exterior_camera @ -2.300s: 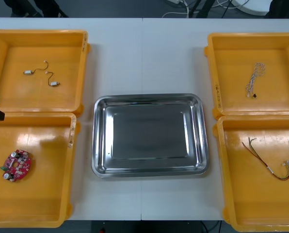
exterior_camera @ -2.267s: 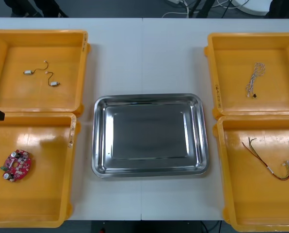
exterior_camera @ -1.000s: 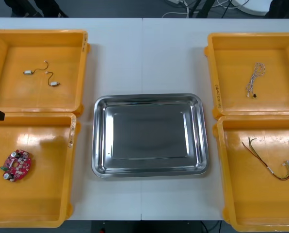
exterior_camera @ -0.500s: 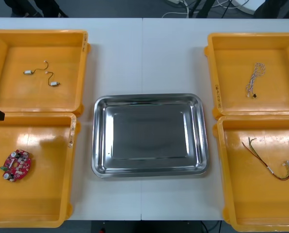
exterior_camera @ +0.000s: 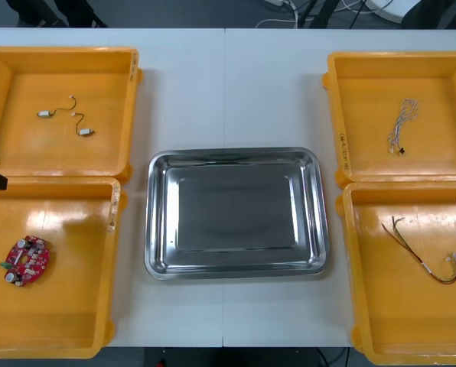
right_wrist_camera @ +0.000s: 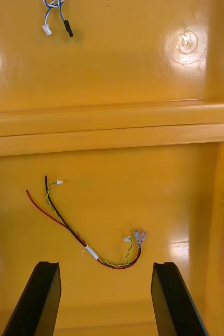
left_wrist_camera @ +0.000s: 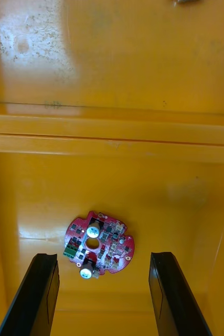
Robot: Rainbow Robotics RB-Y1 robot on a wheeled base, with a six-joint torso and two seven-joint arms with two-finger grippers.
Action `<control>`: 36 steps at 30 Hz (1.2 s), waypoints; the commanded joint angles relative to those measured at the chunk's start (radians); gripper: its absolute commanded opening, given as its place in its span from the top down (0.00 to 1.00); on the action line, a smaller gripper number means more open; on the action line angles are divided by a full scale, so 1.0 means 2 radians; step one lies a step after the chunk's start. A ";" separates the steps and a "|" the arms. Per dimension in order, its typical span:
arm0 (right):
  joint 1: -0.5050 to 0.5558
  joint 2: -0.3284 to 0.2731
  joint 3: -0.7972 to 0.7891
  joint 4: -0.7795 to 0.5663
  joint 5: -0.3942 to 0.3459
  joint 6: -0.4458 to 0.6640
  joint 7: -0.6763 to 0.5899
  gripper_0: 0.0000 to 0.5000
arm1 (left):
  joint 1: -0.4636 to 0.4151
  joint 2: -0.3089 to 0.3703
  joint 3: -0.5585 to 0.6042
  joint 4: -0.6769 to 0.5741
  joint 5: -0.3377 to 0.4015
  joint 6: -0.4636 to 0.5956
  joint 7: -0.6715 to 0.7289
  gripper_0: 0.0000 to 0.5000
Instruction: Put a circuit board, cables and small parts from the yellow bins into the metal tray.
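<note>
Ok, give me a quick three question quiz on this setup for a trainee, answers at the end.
1. True or false: the metal tray already holds a cable.
2. The left gripper hangs open over the round red circuit board, which lies in: A the near left yellow bin; B the far right yellow bin; C the tray.
3. Fill in, open or shut: the right gripper hangs ___ above the red and yellow cable.
Key: 1 false; 2 A; 3 open.

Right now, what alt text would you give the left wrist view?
The left gripper, open, hangs over a round red circuit board lying flat in a yellow bin. The board shows between its black fingers, untouched.
</note>
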State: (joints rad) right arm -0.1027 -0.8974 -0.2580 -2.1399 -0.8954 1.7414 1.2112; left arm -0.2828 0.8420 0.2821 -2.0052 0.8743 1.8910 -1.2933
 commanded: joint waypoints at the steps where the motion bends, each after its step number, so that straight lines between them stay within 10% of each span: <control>1: 0.005 -0.001 -0.017 -0.012 -0.001 0.000 -0.013 0.00 | 0.006 0.025 0.015 -0.015 0.004 -0.006 -0.057 0.00; 36: 0.005 -0.001 -0.017 -0.012 -0.001 0.000 -0.013 0.00 | 0.006 0.025 0.015 -0.015 0.004 -0.006 -0.057 0.00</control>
State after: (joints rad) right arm -0.1027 -0.8974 -0.2580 -2.1399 -0.8954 1.7414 1.2112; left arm -0.2828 0.8420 0.2821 -2.0052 0.8743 1.8910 -1.2934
